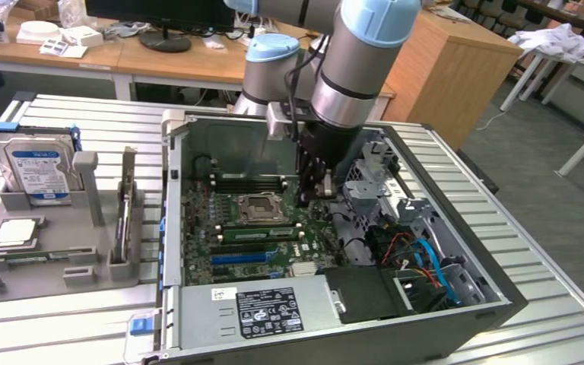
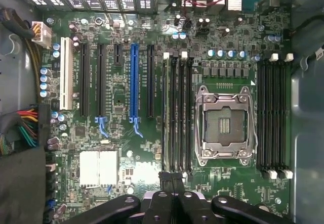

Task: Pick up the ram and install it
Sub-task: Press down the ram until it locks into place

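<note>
Gripper point(image 1: 322, 192) point(image 2: 172, 176) is down inside the open PC case point(image 1: 474, 319). Fingers point(image 2: 165, 181) are pressed together, with nothing visible between them. It hangs over one end of the memory bank between the CPU socket point(image 1: 261, 207) point(image 2: 225, 125) and the expansion slots, on the drive-cage side. Can't tell if the tips touch anything.

The ram point(image 1: 258, 231) point(image 2: 164, 113) stands in that bank, in the slot nearest the blue expansion slot point(image 1: 246, 258) point(image 2: 134, 82), one end just beside the fingertips. Second memory bank point(image 1: 246, 182) point(image 2: 273, 118) sits on the socket's other side.

Tight around the arm:
- drive cage point(image 1: 373, 179)
- cable bundle point(image 1: 424, 258) toward the case corner at the exterior view's right
- power supply point(image 1: 261, 308) along the near case edge

Outside the case, at the table point(image 1: 69, 334) edge on the exterior view's left, is a grey tray point(image 1: 28, 270). It carries the hard drive point(image 1: 36, 163), CPU chip point(image 1: 16, 232) and a narrow upright holder point(image 1: 128, 205). Can't tell what's in the holder.
</note>
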You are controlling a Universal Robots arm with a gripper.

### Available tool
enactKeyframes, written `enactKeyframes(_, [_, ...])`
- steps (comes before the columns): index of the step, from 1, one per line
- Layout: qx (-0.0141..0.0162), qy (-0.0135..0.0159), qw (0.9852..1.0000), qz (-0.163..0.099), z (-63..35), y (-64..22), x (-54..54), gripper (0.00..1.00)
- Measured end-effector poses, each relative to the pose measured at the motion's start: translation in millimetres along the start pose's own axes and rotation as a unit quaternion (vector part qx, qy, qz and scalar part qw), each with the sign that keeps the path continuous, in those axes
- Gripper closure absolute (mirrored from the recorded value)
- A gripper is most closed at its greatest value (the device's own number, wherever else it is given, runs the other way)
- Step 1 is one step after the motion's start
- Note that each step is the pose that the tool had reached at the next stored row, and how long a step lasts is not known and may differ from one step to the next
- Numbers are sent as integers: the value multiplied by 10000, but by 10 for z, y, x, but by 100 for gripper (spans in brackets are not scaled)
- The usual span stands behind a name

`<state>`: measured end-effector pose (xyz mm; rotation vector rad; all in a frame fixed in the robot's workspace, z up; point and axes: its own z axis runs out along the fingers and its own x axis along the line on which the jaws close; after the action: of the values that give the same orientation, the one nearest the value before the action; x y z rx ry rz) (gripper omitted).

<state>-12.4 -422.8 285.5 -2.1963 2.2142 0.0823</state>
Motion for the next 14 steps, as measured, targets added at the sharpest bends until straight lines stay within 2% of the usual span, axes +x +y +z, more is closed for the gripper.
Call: enactKeyframes(14, [0, -1, 10000, 0, 114, -3, 6, 89])
